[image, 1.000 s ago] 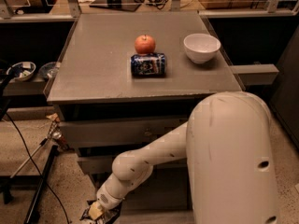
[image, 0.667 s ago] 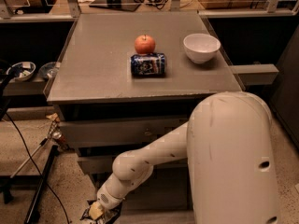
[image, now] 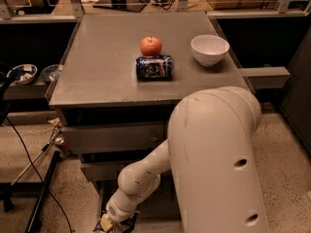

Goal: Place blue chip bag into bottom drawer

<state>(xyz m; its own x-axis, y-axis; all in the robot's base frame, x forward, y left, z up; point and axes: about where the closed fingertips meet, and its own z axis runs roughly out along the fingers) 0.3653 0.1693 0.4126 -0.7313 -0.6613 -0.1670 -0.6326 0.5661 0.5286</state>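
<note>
My white arm [image: 146,174] reaches down past the front of the grey cabinet. Its gripper [image: 111,223] hangs close to the floor at the bottom edge of the camera view, in front of the cabinet's lowest part. The blue chip bag is held in the closed gripper. The bottom drawer is lost in the dark space behind the arm, below the two upper drawer fronts [image: 112,138], and I cannot make it out.
On the cabinet top [image: 97,67] lie a blue can [image: 154,67] on its side, a red apple [image: 150,46] behind it and a white bowl [image: 209,49] to the right. A black stand and cables [image: 39,198] sit on the floor at the left.
</note>
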